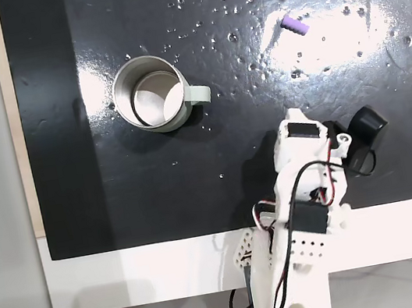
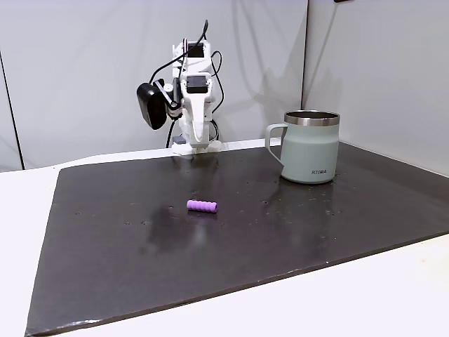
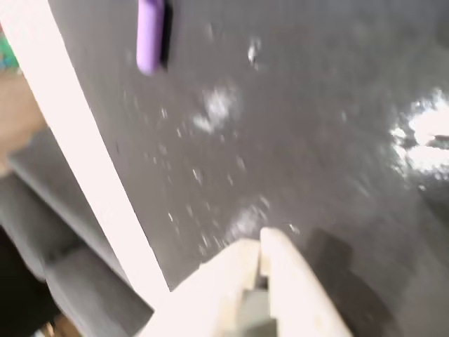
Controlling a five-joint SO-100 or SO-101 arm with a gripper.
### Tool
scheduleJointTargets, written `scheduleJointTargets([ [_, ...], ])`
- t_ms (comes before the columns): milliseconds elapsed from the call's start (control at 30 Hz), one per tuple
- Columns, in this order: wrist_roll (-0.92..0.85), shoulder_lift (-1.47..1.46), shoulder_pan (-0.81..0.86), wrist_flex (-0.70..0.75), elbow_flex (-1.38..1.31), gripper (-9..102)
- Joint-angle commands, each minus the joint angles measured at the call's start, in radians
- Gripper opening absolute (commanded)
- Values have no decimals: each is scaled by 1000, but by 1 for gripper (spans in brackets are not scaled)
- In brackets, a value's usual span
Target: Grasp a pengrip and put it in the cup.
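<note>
Gripper (image 3: 259, 242) fingertips pressed together in the wrist view, nothing between them, so clenched and empty. Arm sits folded back at its base, well short of the target.

Short ribbed light-purple pengrip tube (image 2: 202, 206) lies on its side on the dark glossy mat (image 2: 126, 260), out in the open, well apart from the round pale grey-green mug with steel rim and side handle (image 2: 311, 149). In the top-down fixed view the pengrip (image 1: 293, 25) is far right, the cup (image 1: 150, 94) is off to the left, upright, mouth clear.

Step in hand, my read: reach and pre-grasp. To do it well:
- open the jaws before descending
- yaw wrist so the fingers straddle the tube across its short axis, not along it
- come down centred; it's round and will likely roll if nudged off-centre
- wrist view is blurred, so trust the fixed views for alignment
</note>
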Motion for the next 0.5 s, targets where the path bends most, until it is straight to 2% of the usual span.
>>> scheduleJointTargets([
  [0, 38, -350, 34, -81, -229, 0],
  [200, 44, -629, 31, -146, -394, 0],
  [467, 48, -908, 46, -152, -615, 0],
])
